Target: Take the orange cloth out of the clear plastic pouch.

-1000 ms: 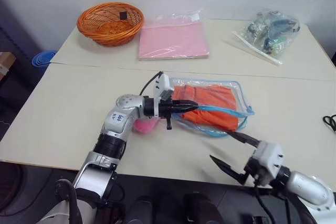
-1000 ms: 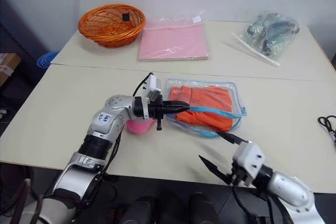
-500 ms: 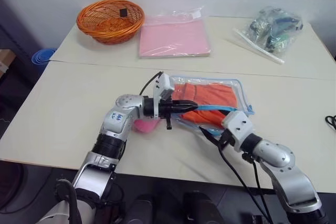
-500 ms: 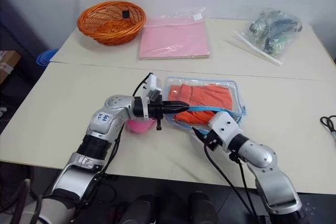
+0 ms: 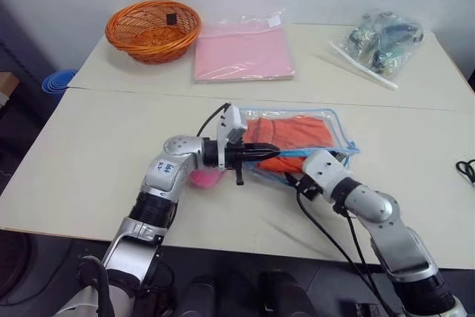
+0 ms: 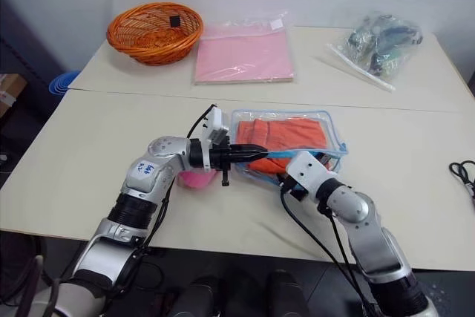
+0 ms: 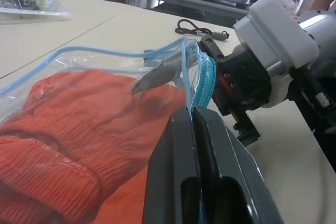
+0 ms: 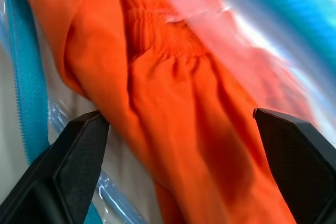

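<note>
On the surface I count one orange wicker basket at the far left corner, one flat pink sheet in plastic just to its right along the far edge, and one clear bag of dark green-blue items near the far right corner. One pink round plush toy lies near the middle, just beside my left arm.

My left end effector is clenched on the light blue zipper trim of the one clear plastic pouch, pointing level toward the right. The pouch lies around the middle of the surface, a little toward the near edge. The one orange cloth is inside it, bunched in folds.

My right end effector has its two fingers spread wide at the pouch's near edge, holding nothing. In the right wrist view the cloth lies between and beyond them, with the blue trim beside one finger.

One black cable sits at the right edge of the surface.
</note>
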